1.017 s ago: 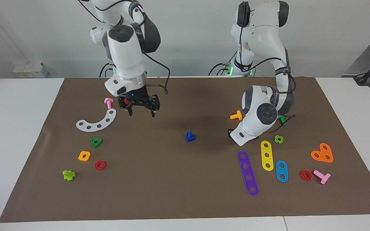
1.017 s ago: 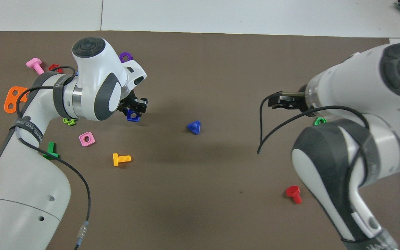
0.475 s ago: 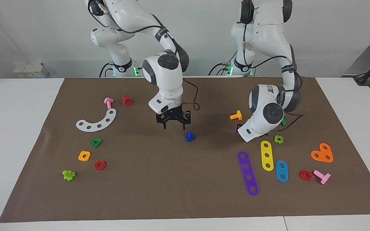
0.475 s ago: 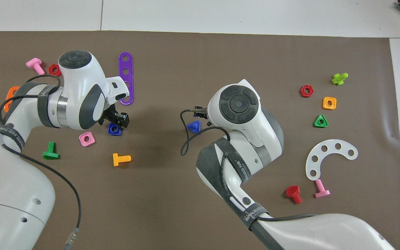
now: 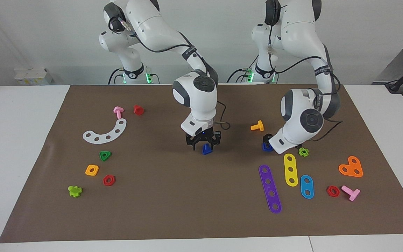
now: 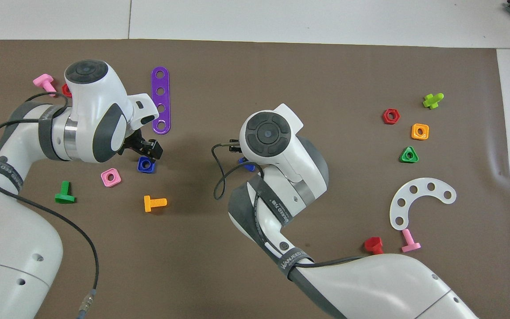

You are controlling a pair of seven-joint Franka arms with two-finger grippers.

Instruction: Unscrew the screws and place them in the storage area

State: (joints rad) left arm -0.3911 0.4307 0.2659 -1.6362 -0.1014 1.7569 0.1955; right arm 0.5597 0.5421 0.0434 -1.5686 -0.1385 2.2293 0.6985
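Since half a second ago the right arm has been coming down over the middle of the brown mat [image 5: 201,210]. Its right pincer [image 5: 203,144] is now still coming down above the dark-blue bolt [image 5: 206,149], with its fingers [image 5: 192,143] spread; whether they are touching the plastic I cannot tell. The bolt is lying on the mat at the counter's [image 5: 19,147] centre, where it lay before. In the overhead view the arm's wrist is covering most of it, leaving only a sliver of blue [image 6: 249,167] showing. It is looking like a small toy piece with a flat triangular head resting on the mat and a short stub pointing up.

The left pincer [image 5: 267,140] has also been shifting, drawing toward the left arm's end of the counter. It is now moving away from the dark-blue square nut [image 6: 146,165], with its fingers parted and nothing between them. That nut is lying beside a pink square nut [image 6: 110,177], with an orange bolt [image 6: 154,203] nearer to the robots and a purple strip [image 6: 160,100] farther from them.
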